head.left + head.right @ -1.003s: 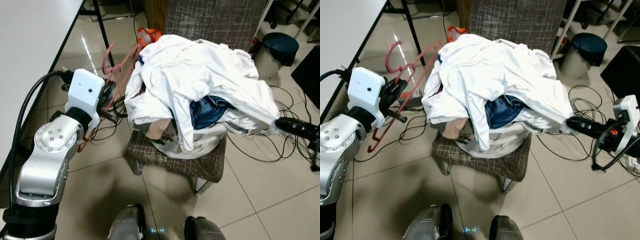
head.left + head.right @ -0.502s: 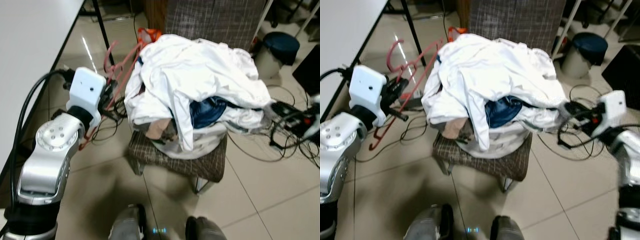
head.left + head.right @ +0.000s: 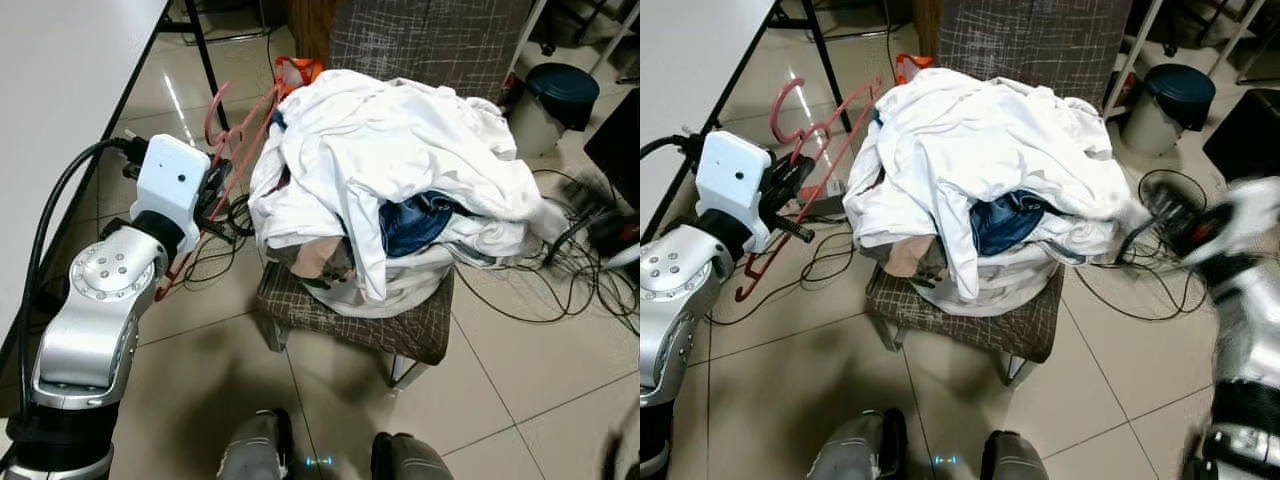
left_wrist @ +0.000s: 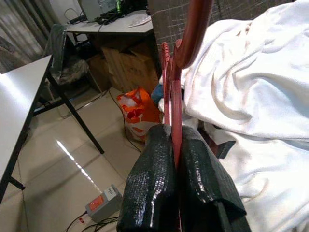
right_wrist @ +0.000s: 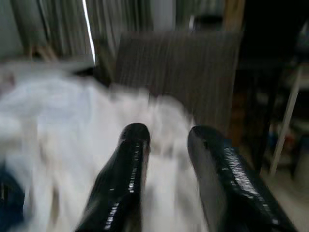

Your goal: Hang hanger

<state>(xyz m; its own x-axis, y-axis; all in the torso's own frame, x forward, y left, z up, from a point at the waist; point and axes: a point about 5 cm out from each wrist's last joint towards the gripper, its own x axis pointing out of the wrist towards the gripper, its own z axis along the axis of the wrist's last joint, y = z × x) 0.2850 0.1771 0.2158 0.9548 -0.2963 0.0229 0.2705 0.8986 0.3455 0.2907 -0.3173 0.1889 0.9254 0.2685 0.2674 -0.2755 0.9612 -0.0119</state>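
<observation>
While my left gripper [image 4: 174,159] clenches the red plastic hanger [image 3: 810,130] | right gripper [image 5: 166,145] released, empty | hanging not yet done.

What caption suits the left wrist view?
Left gripper clamps a red hanger beside a heap of white laundry.

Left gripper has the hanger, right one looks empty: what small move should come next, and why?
Probably bring the open right gripper back to the white clothes and pinch one. The left gripper is shut on the red hanger, with no garment on it.
</observation>
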